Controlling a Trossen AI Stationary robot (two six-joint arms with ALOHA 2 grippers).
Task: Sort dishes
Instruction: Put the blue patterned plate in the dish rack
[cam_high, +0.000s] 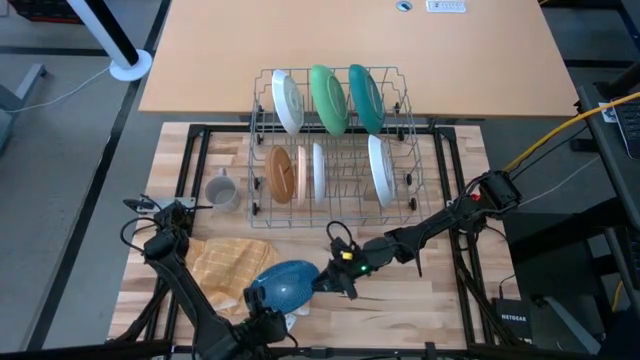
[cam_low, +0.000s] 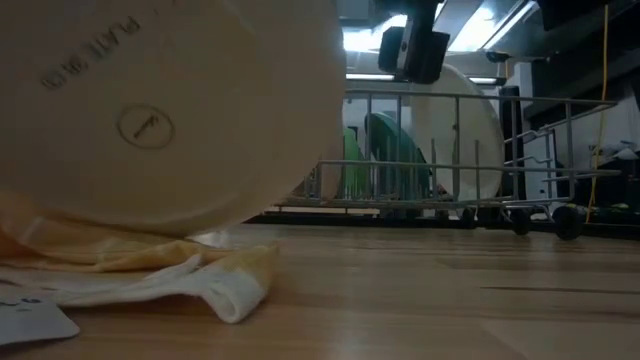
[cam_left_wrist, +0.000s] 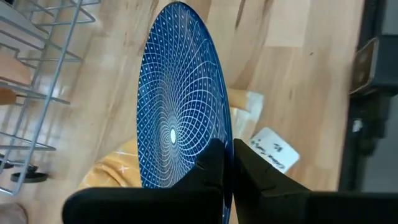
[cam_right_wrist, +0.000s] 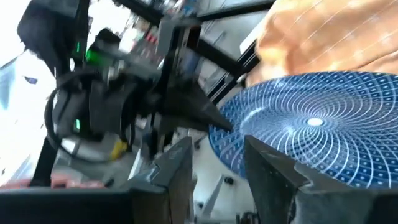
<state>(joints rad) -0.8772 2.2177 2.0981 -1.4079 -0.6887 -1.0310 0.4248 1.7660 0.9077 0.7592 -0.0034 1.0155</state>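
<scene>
left claw (cam_left_wrist: 227, 165): clamped on blue plate (cam_high: 285, 283) rim | right claw (cam_high: 325, 283): open at opposite edge

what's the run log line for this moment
step: blue plate handover | left claw: shut on blue plate rim | right claw: open at plate edge | wire rack: seven dishes

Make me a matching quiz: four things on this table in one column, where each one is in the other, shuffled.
1. blue plate
2. mug
3. teal plate
4. cloth

A. standing in the rack's far row
B. on the table left of the rack
C. clamped in the left pincer
D. lying under the blue plate

Pairs: 1-C, 2-B, 3-A, 4-D
</scene>
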